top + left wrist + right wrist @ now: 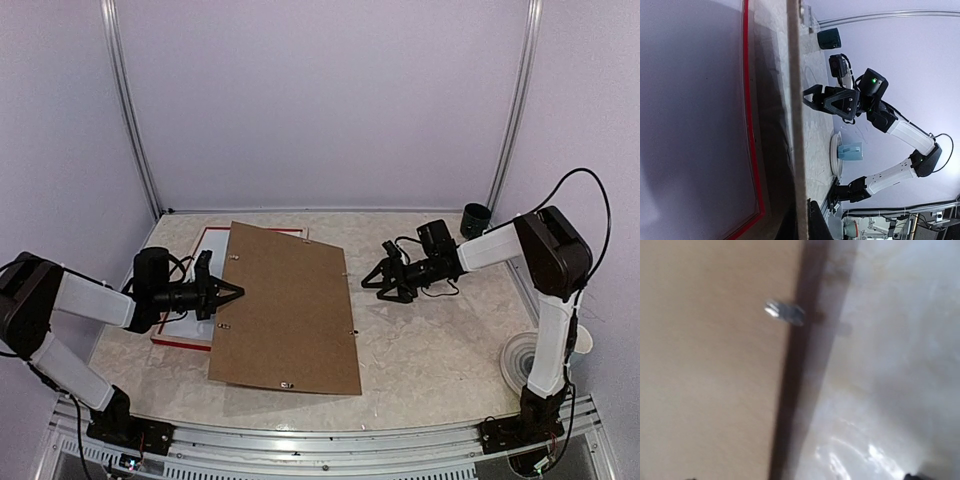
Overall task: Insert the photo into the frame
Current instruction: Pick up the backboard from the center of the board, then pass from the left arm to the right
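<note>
Table: carries the whole job; both arms work over it.
Board: the brown backing lies askew over the frame's right part. Its left edge seems lifted, with shadow beneath it in the left wrist view.
Frame: flat at the left, with only its red left, far and near sides showing and a pale surface inside.
Photo: not visible in any view. It may be under the board or in the frame; I cannot tell.
Left gripper: fingers drawn together on the board's left edge, apparently pinching it.
Right gripper: jaws apart, holding nothing, just off the board's right edge.
Clip: a small metal tab on the board's edge, blurred.
Progress: likely mid-task. The backing is neither squared nor seated, and the photo's placement is unconfirmed.
</note>
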`<control>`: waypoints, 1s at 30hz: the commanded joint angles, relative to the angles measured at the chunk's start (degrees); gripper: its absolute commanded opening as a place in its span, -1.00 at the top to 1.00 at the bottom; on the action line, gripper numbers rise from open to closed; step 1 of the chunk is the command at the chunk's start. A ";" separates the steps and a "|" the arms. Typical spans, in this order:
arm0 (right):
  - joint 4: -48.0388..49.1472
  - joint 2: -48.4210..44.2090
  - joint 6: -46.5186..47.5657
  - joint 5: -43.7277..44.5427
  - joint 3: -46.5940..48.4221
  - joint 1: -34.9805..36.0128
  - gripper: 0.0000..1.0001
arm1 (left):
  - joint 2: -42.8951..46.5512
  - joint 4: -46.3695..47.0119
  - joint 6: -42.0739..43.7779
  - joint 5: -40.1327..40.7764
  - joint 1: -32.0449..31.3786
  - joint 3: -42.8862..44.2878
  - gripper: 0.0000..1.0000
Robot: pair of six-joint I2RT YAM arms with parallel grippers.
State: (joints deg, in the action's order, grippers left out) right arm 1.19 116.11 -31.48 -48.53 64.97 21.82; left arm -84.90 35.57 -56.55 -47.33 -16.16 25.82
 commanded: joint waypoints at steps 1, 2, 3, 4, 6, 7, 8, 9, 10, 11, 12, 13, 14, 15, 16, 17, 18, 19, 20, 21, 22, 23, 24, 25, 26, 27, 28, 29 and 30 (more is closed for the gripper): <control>-6.00 -1.59 2.19 4.52 -0.41 -0.84 -0.78 | 0.37 11.27 -1.76 0.28 0.00 -0.18 1.00; -6.12 -1.98 2.38 4.45 -0.48 -0.82 -0.78 | 0.20 12.15 -2.10 0.31 -0.14 -0.34 1.00; -6.30 -2.41 2.58 4.59 -0.60 -0.82 -0.78 | -0.03 13.13 -2.48 0.31 -0.30 -0.45 1.00; -6.62 -2.89 2.99 4.97 -0.69 -0.74 -0.78 | -0.44 14.37 -3.19 0.30 -0.36 -0.62 1.00; -7.95 -3.76 4.19 6.48 -0.33 -0.72 -0.78 | -1.20 17.49 -4.54 0.26 -0.63 -1.09 1.00; -8.68 -4.00 4.88 7.14 -0.06 -0.73 -0.78 | -1.68 19.15 -5.41 0.20 -0.78 -1.45 1.00; -9.03 -4.20 5.41 7.28 0.16 -0.72 -0.78 | -2.47 20.98 -6.16 0.03 -0.88 -1.66 1.00; -8.80 -4.25 5.66 6.70 0.28 -0.73 -0.78 | -3.03 22.65 -6.87 0.00 -1.08 -1.75 1.00; -7.60 -4.17 5.69 5.43 0.25 -0.73 -0.78 | -3.84 23.93 -7.59 -0.06 -1.21 -1.82 1.00; -6.41 -3.96 5.35 3.86 0.17 -0.73 -0.78 | -4.83 25.41 -8.30 -0.20 -1.38 -1.91 1.00; -5.02 -3.58 4.61 2.37 0.06 -0.73 -0.78 | -5.47 26.76 -9.09 -0.35 -1.55 -2.06 1.00; -3.31 -3.20 3.87 0.56 -0.06 -0.73 -0.78 | -6.30 28.02 -9.77 -0.53 -1.62 -2.10 1.00; -1.65 -2.76 2.96 -1.18 -0.28 -0.73 -0.78 | -6.85 29.24 -10.48 -0.77 -1.79 -2.12 1.00; 0.77 -2.23 2.07 -2.85 -0.29 -0.73 -0.78 | -7.57 30.11 -11.01 -0.83 -1.95 -2.14 1.00; 2.41 -1.66 1.17 -4.88 -0.14 -0.66 -0.77 | -7.99 30.62 -11.22 -0.91 -2.07 -2.07 1.00; 4.26 -1.09 0.44 -6.30 0.10 -0.65 -0.77 | -8.19 30.86 -11.24 -0.92 -2.20 -1.97 1.00; 5.42 -0.46 -0.10 -7.36 0.47 -0.60 -0.76 | -8.36 30.94 -11.15 -0.92 -2.34 -1.88 1.00; 6.33 0.22 -0.43 -8.19 1.03 -0.52 -0.76 | -8.35 30.96 -10.94 -0.94 -2.45 -1.77 1.00; 7.07 0.93 -0.68 -9.03 1.63 -0.36 -0.76 | -8.35 30.94 -10.75 -0.88 -2.59 -1.77 1.00; 7.76 1.67 -1.09 -9.92 2.25 -0.15 -0.75 | -8.28 30.90 -10.67 -0.87 -2.70 -1.67 1.00; 8.54 2.37 -1.43 -10.76 2.81 0.02 -0.74 | -8.22 30.91 -10.51 -0.86 -2.82 -1.61 1.00; 9.42 3.04 -1.87 -11.67 3.21 0.32 -0.73 | -8.18 30.80 -10.30 -0.84 -2.94 -1.51 1.00; 10.29 3.72 -2.38 -12.28 3.57 0.51 -0.73 | -8.11 30.92 -10.31 -0.90 -3.06 -1.53 1.00; 10.93 4.33 -2.70 -12.77 3.91 0.77 -0.72 | -8.12 31.14 -10.37 -0.92 -3.19 -1.45 1.00; 11.59 4.81 -2.99 -13.46 4.20 1.03 -0.72 | -8.09 31.25 -10.41 -0.92 -3.34 -1.42 1.00; 12.63 5.35 -3.56 -14.19 4.30 1.17 -0.70 | -8.15 31.26 -10.42 -0.92 -3.49 -1.38 1.00; 13.96 5.57 -4.32 -15.06 4.25 1.45 -0.69 | -8.10 31.39 -10.52 -1.00 -3.59 -1.30 1.00; 15.74 5.68 -5.10 -16.01 4.08 1.70 -0.68 | -8.00 31.43 -10.51 -1.08 -3.65 -1.17 1.00; 17.14 5.83 -5.61 -16.76 4.10 2.03 -0.66 | -7.93 31.48 -10.51 -1.07 -3.76 -1.08 1.00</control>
State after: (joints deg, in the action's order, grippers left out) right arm 10.98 120.49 -34.17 -59.70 67.88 22.46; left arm -93.51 60.82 -66.72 -46.61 -19.25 23.55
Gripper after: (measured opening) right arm 0.846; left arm 0.022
